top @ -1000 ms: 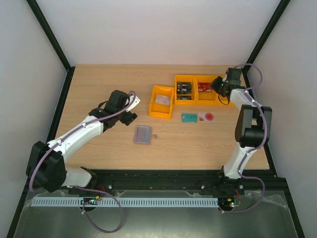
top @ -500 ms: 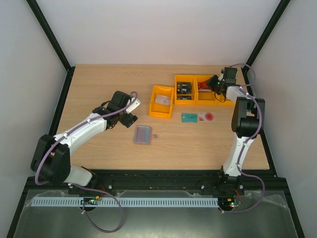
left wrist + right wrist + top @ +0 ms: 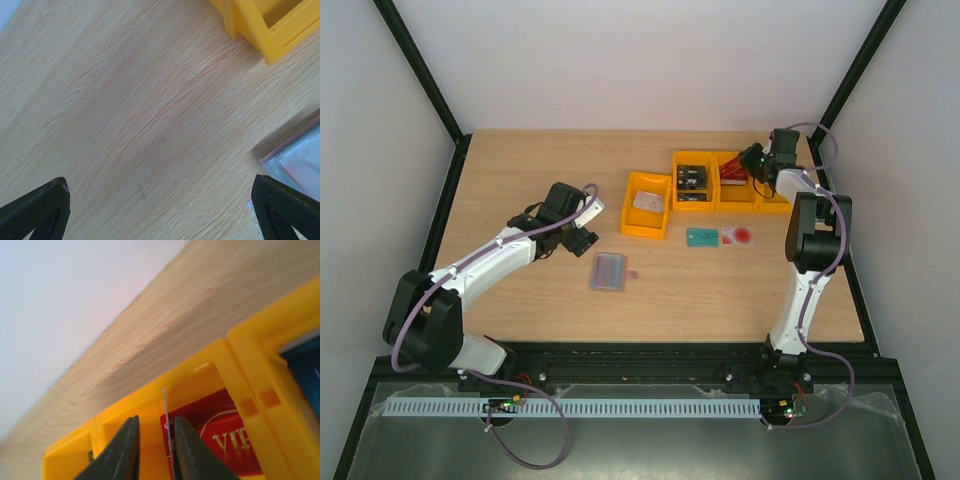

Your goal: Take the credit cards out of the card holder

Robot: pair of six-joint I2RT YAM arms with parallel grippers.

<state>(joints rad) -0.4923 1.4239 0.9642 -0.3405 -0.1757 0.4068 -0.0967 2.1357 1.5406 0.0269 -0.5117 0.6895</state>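
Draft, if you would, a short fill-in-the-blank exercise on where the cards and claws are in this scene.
1. The right claw hangs over a yellow bin holding a ___ card.
2. In the top view, the red-and-white card lies just ___ of the teal card.
3. The left claw is ___, bare table showing between its fingers.
4. The card holder lies on the table, nearest the ___ claw.
Missing words: red; right; open; left.
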